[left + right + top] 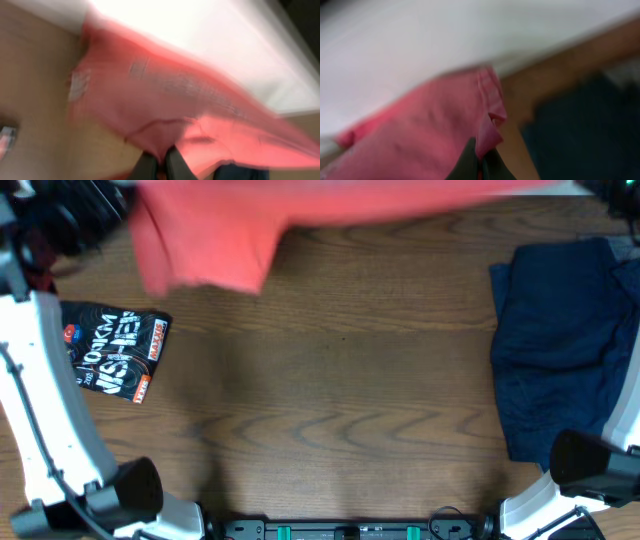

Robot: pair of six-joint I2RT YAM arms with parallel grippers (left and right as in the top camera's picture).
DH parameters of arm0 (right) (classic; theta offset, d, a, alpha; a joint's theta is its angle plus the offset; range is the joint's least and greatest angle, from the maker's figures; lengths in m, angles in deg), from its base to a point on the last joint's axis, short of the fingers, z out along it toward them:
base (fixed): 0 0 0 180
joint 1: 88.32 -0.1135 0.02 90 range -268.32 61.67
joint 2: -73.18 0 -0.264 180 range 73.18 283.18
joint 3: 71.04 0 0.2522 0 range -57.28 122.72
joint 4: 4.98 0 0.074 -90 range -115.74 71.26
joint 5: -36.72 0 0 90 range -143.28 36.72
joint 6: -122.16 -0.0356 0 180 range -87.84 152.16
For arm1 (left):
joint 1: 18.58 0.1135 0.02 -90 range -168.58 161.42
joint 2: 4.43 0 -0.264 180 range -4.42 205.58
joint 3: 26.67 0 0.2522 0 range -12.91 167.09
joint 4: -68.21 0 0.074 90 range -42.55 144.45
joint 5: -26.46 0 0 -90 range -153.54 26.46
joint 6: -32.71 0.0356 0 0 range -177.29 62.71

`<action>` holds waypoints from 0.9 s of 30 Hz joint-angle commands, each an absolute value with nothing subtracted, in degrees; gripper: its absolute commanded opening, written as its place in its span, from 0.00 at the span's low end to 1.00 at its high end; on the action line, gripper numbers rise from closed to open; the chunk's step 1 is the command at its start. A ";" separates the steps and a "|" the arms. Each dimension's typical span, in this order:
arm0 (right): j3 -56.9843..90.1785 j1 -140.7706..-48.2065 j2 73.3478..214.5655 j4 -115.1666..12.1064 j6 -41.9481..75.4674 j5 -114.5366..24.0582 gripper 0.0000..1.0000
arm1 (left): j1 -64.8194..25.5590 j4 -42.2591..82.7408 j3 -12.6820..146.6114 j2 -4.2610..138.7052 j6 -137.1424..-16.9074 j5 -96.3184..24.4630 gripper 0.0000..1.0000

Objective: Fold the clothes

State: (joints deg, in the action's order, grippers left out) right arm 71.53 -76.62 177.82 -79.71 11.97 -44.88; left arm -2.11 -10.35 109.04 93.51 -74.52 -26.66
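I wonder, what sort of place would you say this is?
Probably a robotics lab bench for laundry-folding trials: white robot arms flank a wood-grain table, with a coral-red T-shirt held above it and dark navy garments piled at one side.

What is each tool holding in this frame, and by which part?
Both hold the coral-red T-shirt: the left tool pinches a bunched fold of its fabric, the right tool a hemmed edge. Blur hides exactly which part of the shirt.

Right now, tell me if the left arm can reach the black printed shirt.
Probably not yet: the left gripper is shut on the red T-shirt. The black shirt lies uncovered beside that arm, so nothing else blocks it.
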 commanded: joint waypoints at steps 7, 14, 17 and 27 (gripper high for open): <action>58.86 -76.27 178.63 -94.21 19.01 -50.56 0.01 | -3.03 -33.23 100.10 99.63 -58.30 -31.88 0.06; 44.41 -76.25 178.63 -102.75 19.16 -50.30 0.01 | -3.29 -38.19 82.29 99.41 -51.90 -33.44 0.06; 36.48 -76.25 178.61 -102.93 19.16 -49.34 0.01 | -3.29 -35.72 73.02 98.51 -51.75 -34.57 0.06; 13.83 -75.70 173.30 -92.09 16.87 -44.92 0.01 | -2.13 -23.92 50.86 86.75 -58.33 -41.11 0.06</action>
